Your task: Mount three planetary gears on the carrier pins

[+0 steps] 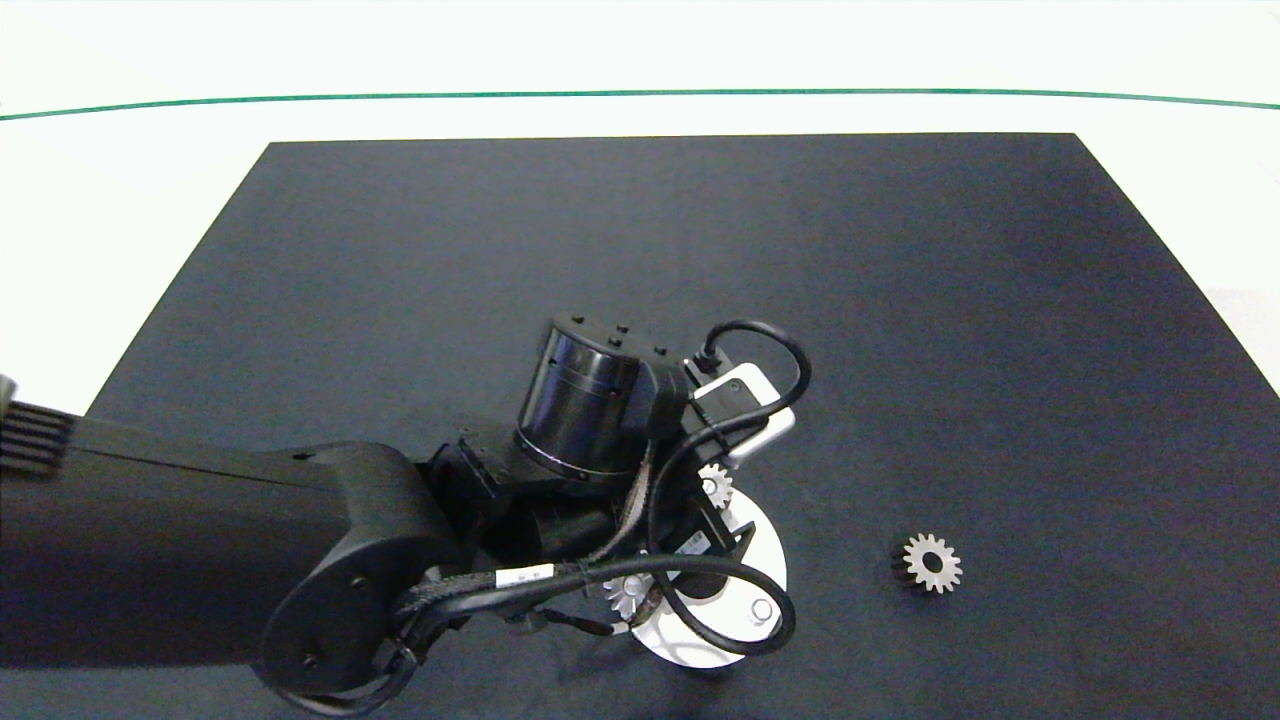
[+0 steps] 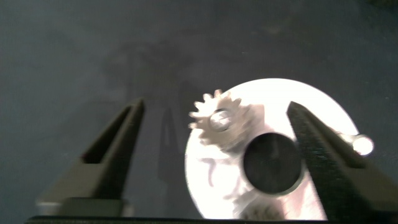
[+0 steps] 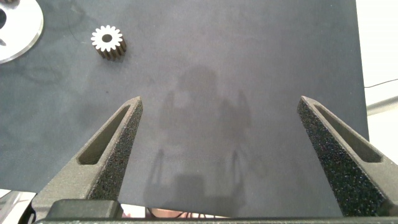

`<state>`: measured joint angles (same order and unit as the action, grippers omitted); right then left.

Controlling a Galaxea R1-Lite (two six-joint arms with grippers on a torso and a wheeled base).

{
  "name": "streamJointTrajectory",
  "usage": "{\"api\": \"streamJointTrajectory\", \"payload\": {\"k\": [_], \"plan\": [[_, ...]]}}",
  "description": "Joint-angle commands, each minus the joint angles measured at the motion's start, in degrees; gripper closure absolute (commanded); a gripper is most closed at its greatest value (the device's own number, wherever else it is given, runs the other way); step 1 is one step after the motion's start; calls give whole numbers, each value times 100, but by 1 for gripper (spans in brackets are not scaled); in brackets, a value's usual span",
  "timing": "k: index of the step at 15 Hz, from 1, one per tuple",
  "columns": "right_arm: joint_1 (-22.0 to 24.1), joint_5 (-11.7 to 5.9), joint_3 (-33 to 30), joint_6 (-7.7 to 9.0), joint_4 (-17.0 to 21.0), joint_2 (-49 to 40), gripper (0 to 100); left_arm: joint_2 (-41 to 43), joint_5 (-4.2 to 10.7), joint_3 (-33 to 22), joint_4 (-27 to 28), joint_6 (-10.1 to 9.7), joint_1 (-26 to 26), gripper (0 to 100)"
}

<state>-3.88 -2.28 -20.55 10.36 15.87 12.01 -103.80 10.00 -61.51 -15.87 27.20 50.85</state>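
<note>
The white carrier disc lies on the mat's near middle, under my left arm. One planetary gear sits on its far pin and a second gear on its left side. One carrier pin stands bare. A third gear lies loose on the mat to the disc's right. In the left wrist view my left gripper is open just above the disc, straddling a seated gear, with the bare pin beside one finger. My right gripper is open over bare mat, with the loose gear ahead of it.
A black mat covers the white table; a green line runs along the far side. My left arm's cables loop over the disc. The disc's edge shows in the right wrist view.
</note>
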Motion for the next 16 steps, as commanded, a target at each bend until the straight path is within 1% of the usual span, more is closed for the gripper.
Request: {"api": "streamJointTrajectory", "payload": {"k": [1,2,3,4,5,6,7,8,10,12,13,14,15,16], "plan": [[-17,8,-247,10,4,258,0,967,11,131,269,-4,-664,0],[-25,8,-432,18,4,566,0,1433,11,271,524,-4,-910,0],[-34,61,-617,1,12,917,0,1899,11,430,831,-74,-1226,0],[-96,122,-660,-8,4,1269,0,2294,11,623,1016,-268,-1499,0],[-140,158,-669,-8,4,1427,0,2496,2,737,1077,-329,-1595,0],[-377,281,-704,18,-58,1972,0,3129,2,1229,1183,-461,-2017,0],[-456,289,-713,36,-67,2139,0,3305,2,1388,1183,-496,-2158,0],[-825,298,-775,36,-102,2631,0,3920,2,1933,1200,-610,-2439,0],[-1388,246,-766,36,-84,3062,0,4536,11,2530,1192,-918,-2518,0],[-1774,52,-757,45,-119,3580,0,5037,11,2864,1262,-1103,-2536,0],[-2003,-36,-775,36,-190,3800,0,5265,11,2899,1403,-1217,-2536,0],[-2249,-185,-766,27,-374,4064,0,5467,11,2891,1605,-1349,-2527,0],[-2478,-396,-748,18,-585,4328,0,5625,11,2899,1693,-1419,-2536,0],[-2671,-537,-713,-8,-919,4653,0,5792,11,2926,1789,-1454,-2536,0]]}}
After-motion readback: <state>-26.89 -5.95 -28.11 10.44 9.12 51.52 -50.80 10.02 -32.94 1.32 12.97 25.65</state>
